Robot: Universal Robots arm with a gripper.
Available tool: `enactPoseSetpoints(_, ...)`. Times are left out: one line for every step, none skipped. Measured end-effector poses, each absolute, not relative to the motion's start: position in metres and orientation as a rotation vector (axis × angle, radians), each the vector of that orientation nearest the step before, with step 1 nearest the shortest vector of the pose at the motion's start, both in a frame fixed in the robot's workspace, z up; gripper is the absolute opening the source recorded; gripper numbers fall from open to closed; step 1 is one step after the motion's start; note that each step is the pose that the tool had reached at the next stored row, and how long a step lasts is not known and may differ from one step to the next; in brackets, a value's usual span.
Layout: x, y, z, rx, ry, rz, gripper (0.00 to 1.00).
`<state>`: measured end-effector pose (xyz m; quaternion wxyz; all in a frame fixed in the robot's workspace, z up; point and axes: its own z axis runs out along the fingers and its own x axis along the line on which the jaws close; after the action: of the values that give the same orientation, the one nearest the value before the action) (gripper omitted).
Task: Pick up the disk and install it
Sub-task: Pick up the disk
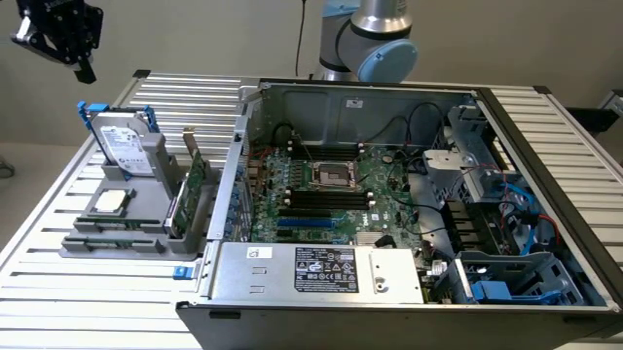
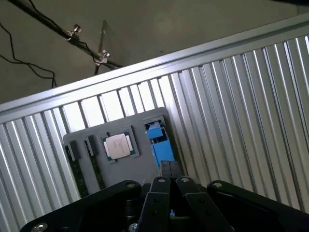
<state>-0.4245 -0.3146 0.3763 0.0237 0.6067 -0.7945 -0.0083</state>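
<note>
Gripper [image 1: 84, 71] squeezed shut, empty, hanging high above the disk [image 1: 128, 149], upright on its edge, by the table [image 1: 68, 292] edge at the exterior view's left.

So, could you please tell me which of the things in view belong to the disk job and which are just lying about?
Job in hand:
- the disk, upright in the grey holder
- the gripper, shut and empty, clear of the disk
- the open computer case

Lying about:
- the processor chip, on the same holder
- the green circuit card, standing beside it
</note>
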Motion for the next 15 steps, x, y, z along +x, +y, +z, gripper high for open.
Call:
enactPoseSetpoints(-0.4245,-0.3146,0.3763,1.900,-2.442,-0.025,0.11)
enactPoseSetpoints(-0.4245,-0.3146,0.3762,1.922,-2.425,-0.024,0.11)
enactPoseSetpoints(-0.4245,-0.3146,0.3762,1.945,-2.406,-0.024,0.11)
enactPoseSetpoints(-0.4245,-0.3146,0.3762,1.967,-2.388,-0.023,0.11)
enactPoseSetpoints(-0.4245,-0.3146,0.3762,1.988,-2.370,-0.022,0.11)
enactPoseSetpoints(-0.4245,-0.3146,0.3762,2.009,-2.352,-0.022,0.11)
enactPoseSetpoints(-0.4245,-0.3146,0.3762,2.030,-2.334,-0.021,0.11)
enactPoseSetpoints(-0.4245,-0.3146,0.3761,2.052,-2.315,-0.020,0.11)
enactPoseSetpoints(-0.4245,-0.3146,0.3761,2.072,-2.296,-0.019,0.11)
enactPoseSetpoints(-0.4245,-0.3146,0.3761,2.092,-2.277,-0.018,0.11)
enactPoseSetpoints(-0.4245,-0.3146,0.3761,2.113,-2.258,-0.017,0.11)
enactPoseSetpoints(-0.4245,-0.3146,0.3761,2.134,-2.237,-0.016,0.11)
enactPoseSetpoints(-0.4245,-0.3146,0.3761,2.154,-2.218,-0.015,0.11)
enactPoseSetpoints(-0.4244,-0.3146,0.3760,2.174,-2.199,-0.015,0.11)
enactPoseSetpoints(-0.4244,-0.3146,0.3760,2.194,-2.179,-0.013,0.11)
